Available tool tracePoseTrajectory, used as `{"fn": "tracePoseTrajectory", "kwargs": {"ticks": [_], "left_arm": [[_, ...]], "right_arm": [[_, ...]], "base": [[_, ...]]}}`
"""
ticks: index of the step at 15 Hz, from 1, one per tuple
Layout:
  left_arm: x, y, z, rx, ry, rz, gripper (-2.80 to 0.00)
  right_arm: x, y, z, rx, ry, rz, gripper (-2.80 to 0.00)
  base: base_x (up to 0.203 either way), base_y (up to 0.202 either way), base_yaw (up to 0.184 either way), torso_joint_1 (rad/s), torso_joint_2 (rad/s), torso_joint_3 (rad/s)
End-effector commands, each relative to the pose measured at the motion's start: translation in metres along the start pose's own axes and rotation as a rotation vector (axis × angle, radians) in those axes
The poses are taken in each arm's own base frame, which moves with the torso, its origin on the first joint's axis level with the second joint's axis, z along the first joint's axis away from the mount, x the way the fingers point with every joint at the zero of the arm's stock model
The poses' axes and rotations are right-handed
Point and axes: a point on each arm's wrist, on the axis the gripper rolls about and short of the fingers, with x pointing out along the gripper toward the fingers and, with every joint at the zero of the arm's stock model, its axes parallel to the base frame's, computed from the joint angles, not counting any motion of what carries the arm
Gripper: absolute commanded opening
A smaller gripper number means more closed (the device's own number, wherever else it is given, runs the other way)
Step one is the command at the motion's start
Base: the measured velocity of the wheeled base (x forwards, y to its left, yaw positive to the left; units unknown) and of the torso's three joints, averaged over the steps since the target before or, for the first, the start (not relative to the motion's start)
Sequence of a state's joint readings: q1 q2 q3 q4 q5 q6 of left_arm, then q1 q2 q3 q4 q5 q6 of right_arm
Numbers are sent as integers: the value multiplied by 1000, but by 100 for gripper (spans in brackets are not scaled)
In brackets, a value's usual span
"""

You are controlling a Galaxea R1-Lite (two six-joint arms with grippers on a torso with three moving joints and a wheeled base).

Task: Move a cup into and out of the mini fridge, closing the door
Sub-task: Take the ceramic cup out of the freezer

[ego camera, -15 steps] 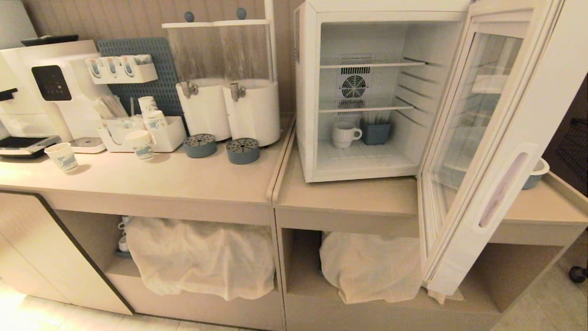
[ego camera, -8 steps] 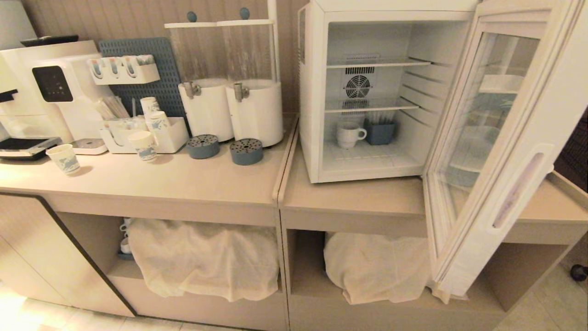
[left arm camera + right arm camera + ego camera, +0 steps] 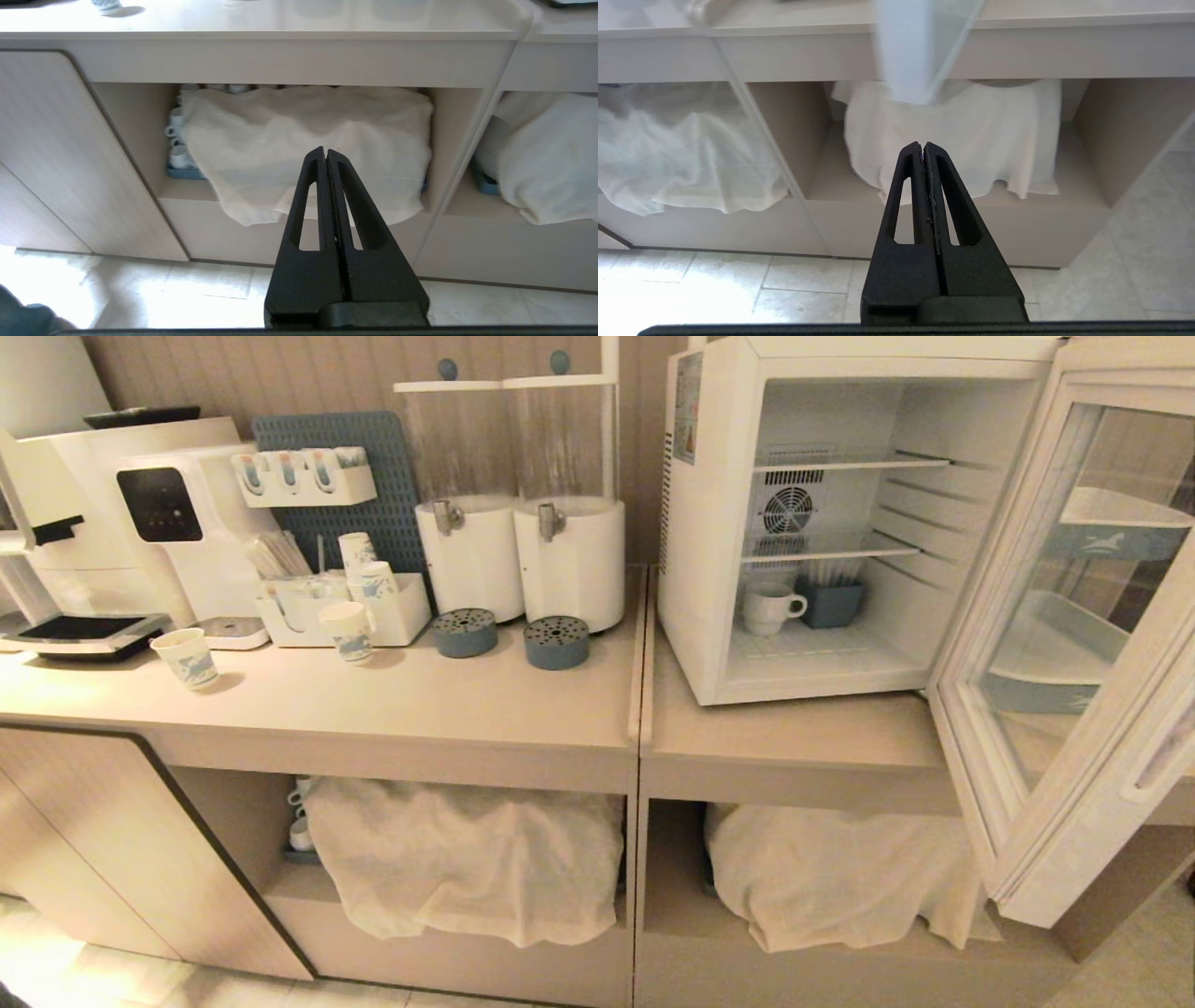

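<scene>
1. We've got the cup (image 3: 766, 608) sitting upright on the floor of the mini fridge (image 3: 709, 532), toward the back, under the lower wire shelf, handle sticking out to the right.
2. Right beside it, on the handle side, there's a small blue-grey box (image 3: 830, 603). We can't tell if the two actually touch.
3. The door (image 3: 1074, 644) is swung wide open on the right, glass panel angled out past the edge of the counter (image 3: 467, 709).
4. The fridge stands on the right section of the counter. To its left we see two white drink dispensers (image 3: 523, 560) with two round blue drip trays (image 3: 510, 638) in front, then a white organiser with paper cups (image 3: 359, 607), a loose paper cup (image 3: 187, 658) further left, and a coffee machine (image 3: 149, 523) at the far end.
5. Under the counter, the open shelves hold stuff covered by white cloths (image 3: 467, 854).
6. Neither arm shows up from the head. Our left gripper (image 3: 325, 154) is pinched fully together, empty, hanging low in front of the shelf cloth.
7. Our right gripper (image 3: 923, 148) is the same deal: fingers pressed together, holding nothing, low down facing the under-counter shelves below the open door's bottom corner.
</scene>
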State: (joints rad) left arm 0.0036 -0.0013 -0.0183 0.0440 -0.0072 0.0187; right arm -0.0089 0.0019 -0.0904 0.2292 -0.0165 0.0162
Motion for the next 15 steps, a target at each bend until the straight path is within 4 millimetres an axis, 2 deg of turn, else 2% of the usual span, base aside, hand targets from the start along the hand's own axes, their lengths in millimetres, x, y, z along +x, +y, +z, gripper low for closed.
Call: {"fn": "tracePoseTrajectory", "kwargs": {"ticks": [1,7,15], "left_arm": [[0,0,0,0,2,0,-280],[0,0,0,-3,2,0,-280],[0,0,0,-3,2,1,-280]], "right_arm": [[0,0,0,-1,2,-1,-280],[0,0,0,1,3,0,-280],[0,0,0,1,2,-2,-280]], "base": [[0,192,-3,0,4,2],[0,175,1,4,3,3],[0,10,0,0,0,0]]}}
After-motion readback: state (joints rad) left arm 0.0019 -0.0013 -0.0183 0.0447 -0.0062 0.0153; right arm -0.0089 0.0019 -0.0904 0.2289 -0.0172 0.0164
